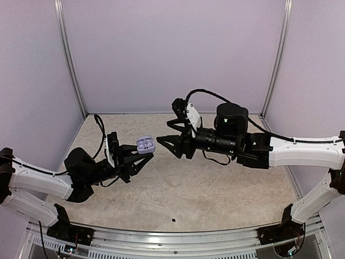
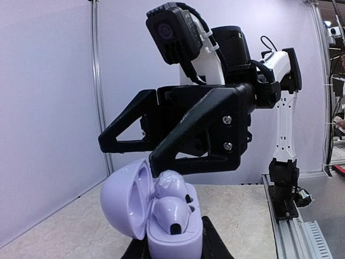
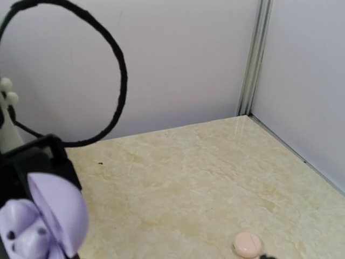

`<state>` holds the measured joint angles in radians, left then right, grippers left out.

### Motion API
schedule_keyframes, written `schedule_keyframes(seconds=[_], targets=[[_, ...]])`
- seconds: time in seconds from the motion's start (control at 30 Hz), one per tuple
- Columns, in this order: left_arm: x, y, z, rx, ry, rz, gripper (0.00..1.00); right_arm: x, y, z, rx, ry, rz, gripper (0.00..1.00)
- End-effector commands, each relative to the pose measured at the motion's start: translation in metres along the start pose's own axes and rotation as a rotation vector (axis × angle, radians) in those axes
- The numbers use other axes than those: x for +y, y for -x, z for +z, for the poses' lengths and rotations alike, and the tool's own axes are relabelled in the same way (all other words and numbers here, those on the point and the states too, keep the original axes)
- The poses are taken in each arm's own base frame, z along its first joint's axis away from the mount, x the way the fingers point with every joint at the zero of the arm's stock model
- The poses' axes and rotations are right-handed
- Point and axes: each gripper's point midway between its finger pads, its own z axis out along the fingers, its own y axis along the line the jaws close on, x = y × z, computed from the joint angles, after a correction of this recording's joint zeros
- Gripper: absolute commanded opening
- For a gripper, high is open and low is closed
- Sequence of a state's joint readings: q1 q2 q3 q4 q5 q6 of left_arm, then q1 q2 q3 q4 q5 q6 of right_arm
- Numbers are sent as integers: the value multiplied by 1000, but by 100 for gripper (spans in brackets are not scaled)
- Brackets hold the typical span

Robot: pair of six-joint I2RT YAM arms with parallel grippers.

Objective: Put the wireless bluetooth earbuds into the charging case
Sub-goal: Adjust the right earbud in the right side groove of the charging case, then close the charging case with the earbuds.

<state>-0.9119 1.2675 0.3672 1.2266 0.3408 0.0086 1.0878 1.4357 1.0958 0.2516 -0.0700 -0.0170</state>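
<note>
Charging case (image 1: 145,144), one, lid open, pinched aloft in my left claw (image 1: 144,155); earbuds (image 2: 171,213), two, seated inside, stems hidden. My right claw (image 1: 164,145) stands spread just beside it. One pink disc (image 3: 248,244) lies on bench (image 3: 188,178).

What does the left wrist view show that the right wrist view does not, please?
Only the left wrist view shows the right claw, open just above the case, and the right arm's base. Only the right wrist view shows a small pink disc on the table and a black cable loop. Both show the open lilac charging case with earbuds seated inside.
</note>
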Motion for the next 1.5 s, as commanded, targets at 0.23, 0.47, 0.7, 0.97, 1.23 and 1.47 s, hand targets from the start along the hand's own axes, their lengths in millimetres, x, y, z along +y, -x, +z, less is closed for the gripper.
schedule_keyframes(seconds=[0.23,0.47,0.7,0.97,1.23,1.47], targets=[[-7,5,1,-17,-46,30,3,41,16,-22,-50,245,-90,66],[-20,7,3,-22,-122,20,3,58,7,-15,-5,358,-112,66],[-25,7,6,-18,-147,4,3,65,4,-10,9,404,-122,66],[-20,7,11,-5,-134,-49,2,85,2,-17,7,534,-137,51],[-5,7,13,7,-79,-126,1,94,1,-26,-2,584,-162,31],[-2,9,13,0,-77,-147,0,89,-15,-20,63,549,-149,26]])
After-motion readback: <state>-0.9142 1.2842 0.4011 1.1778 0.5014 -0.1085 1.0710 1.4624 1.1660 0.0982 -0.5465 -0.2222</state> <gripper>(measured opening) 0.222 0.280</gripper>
